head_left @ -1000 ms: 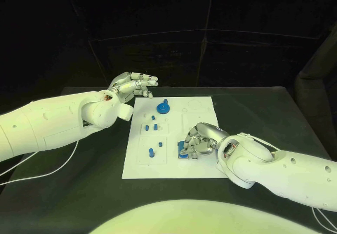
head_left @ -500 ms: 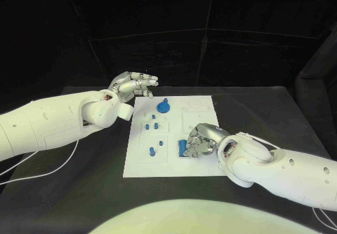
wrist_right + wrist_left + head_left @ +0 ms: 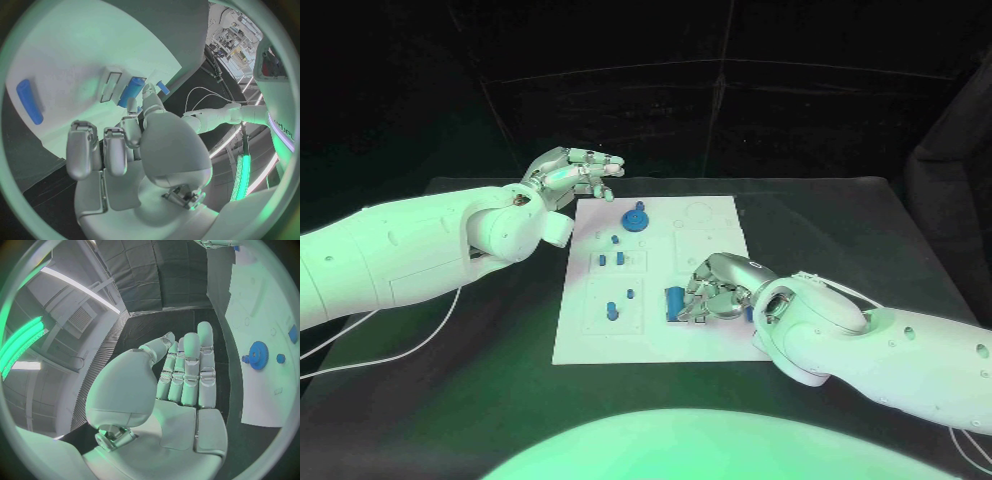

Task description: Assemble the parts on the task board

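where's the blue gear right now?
In the head view the blue gear sits on the far part of the task board, just right of the left hand, which holds nothing.

Two bulky white arms, smooth glossy shells. Left hand (image 3: 574, 173) & right hand (image 3: 714, 287): silver metal, segmented fingers, pale pads. Round joint w/ dark bolt at each wrist. Thin white cables trailing under left arm, approx 8 o'clock; more beside right arm, 4 o'clock.
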You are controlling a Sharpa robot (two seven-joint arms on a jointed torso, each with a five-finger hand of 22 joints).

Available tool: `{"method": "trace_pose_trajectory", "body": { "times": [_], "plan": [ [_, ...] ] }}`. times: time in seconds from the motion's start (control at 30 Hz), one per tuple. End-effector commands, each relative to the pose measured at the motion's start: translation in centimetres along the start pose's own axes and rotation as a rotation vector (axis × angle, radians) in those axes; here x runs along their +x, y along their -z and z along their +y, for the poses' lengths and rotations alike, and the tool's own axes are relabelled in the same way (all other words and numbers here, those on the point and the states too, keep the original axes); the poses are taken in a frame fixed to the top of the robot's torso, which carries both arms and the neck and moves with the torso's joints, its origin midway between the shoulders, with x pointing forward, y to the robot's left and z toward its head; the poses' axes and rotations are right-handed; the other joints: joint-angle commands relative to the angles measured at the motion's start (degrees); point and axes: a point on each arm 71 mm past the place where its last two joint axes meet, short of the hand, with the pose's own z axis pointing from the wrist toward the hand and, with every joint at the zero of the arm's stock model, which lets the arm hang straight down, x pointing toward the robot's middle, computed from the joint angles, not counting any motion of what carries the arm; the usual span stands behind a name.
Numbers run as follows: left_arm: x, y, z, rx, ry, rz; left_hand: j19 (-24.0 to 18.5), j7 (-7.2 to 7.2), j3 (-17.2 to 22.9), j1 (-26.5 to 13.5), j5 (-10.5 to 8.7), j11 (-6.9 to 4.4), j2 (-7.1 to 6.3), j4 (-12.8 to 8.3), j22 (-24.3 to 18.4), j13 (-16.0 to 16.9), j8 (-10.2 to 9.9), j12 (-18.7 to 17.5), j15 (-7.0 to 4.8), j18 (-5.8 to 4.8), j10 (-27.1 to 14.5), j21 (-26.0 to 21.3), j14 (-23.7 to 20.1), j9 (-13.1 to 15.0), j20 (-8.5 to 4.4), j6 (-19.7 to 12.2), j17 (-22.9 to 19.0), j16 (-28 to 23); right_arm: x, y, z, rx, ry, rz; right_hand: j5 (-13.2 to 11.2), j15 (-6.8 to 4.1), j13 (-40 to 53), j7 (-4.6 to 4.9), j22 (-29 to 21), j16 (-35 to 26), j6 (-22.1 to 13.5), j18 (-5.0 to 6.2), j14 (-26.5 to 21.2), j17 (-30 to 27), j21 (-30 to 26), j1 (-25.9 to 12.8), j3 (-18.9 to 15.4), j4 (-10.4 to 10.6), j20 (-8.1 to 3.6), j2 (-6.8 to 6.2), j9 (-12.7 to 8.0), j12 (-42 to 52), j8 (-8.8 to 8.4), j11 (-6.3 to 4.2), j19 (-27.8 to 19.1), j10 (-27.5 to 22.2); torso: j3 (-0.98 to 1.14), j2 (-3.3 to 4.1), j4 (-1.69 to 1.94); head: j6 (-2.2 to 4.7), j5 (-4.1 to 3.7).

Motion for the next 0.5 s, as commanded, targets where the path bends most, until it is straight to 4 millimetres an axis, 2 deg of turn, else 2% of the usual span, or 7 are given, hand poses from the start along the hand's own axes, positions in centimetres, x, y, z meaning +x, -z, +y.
{"method": "trace_pose_trajectory", "body": {
  "times": [0.03, 0.13, 0.27, 0.33, 0.5],
  "plan": [
    [0.1, 0.0, -0.1, 0.005, 0.007, 0.009, 0.1, 0.3, 0.0, 0.7, -0.17, 0.07, -0.12, -0.3, -0.1, -0.1, -0.2, 0.2, 0.09, 0.4, -0.3, -0.3, -0.4, 0.0, 0.04, 0.0, -0.1, 0.0, -0.8, 0.6, -0.4, -0.026, -0.076, -0.056, 0.5, 0.63, -0.5, 0.63, 2.5, 0.1, -1.2, -0.46, 5.0, 9.5, 0.0, -1.6, -0.9, 0.4, 0.15, -0.77, -0.4, -0.3, -1.09, 0.69, 1.6, 0.0, -0.02, -0.1, -0.04, -0.01, -0.04],
    [0.0, 0.0, -0.2, 0.005, 0.006, 0.008, 0.1, 0.3, 0.0, 0.7, -0.17, 0.07, -0.12, -0.3, -0.1, -0.1, -0.2, 0.2, 0.09, 0.4, -0.3, -0.3, -0.4, 0.0, 0.04, 0.0, -0.1, 0.0, -1.3, 1.4, -1.2, -0.018, -0.099, -0.076, 0.8, 0.85, -0.5, 0.87, 2.5, 0.1, -1.7, -0.46, 5.1, 9.6, 0.0, -1.4, -1.2, 0.3, 0.37, -0.52, -0.6, -0.3, -1.65, 0.91, 1.6, 0.0, -0.03, -0.16, -0.15, 0.01, -0.06],
    [0.0, 0.0, -0.2, 0.005, 0.006, 0.007, 0.1, 0.29, 0.0, 0.8, -0.16, 0.07, -0.13, -0.4, -0.1, -0.1, -0.2, 0.2, 0.08, 0.4, -0.3, -0.3, -0.4, 0.0, 0.03, -0.1, -0.1, 0.0, -2.1, 2.8, -2.7, 0.006, -0.136, -0.093, 1.4, 1.15, -0.3, 1.29, 2.6, 0.1, -2.3, -0.47, 5.1, 9.7, 0.1, -0.8, -1.2, 0.0, 0.69, 0.39, -1.0, -0.1, -2.77, 1.26, 1.6, 0.0, -0.02, -0.16, -0.05, 0.18, -0.3],
    [0.0, 0.0, -0.1, 0.005, 0.005, 0.006, 0.1, 0.29, 0.0, 0.8, -0.16, 0.07, -0.13, -0.4, -0.1, -0.1, -0.2, 0.2, 0.08, 0.4, -0.3, -0.3, -0.4, 0.0, 0.03, -0.1, -0.1, 0.0, -2.4, 3.4, -3.4, 0.024, -0.148, -0.098, 1.7, 1.3, -0.3, 1.49, 2.7, 0.2, -2.5, -0.48, 5.1, 9.7, 0.1, -0.7, -1.2, 0.0, 0.85, 1.15, -1.2, -0.1, -3.45, 1.43, 1.6, 0.0, 0.0, -0.19, -0.09, 0.29, -0.41],
    [0.0, 0.0, -0.1, 0.005, 0.005, 0.006, 0.1, 0.29, 0.0, 0.8, -0.16, 0.07, -0.13, -0.4, -0.1, -0.1, -0.2, 0.2, 0.08, 0.4, -0.3, -0.3, -0.4, 0.0, 0.03, -0.1, -0.1, 0.0, -3.4, 4.9, -6.0, 0.099, -0.152, -0.093, 2.3, 1.55, -0.2, 1.89, 2.8, 0.1, -2.7, -0.49, 5.1, 9.7, 0.2, 0.8, 0.0, -0.6, 1.13, 4.32, -2.3, -0.1, -5.98, 1.71, 1.7, 0.0, 0.03, -0.3, -0.23, 0.37, -0.57]
  ]
}}
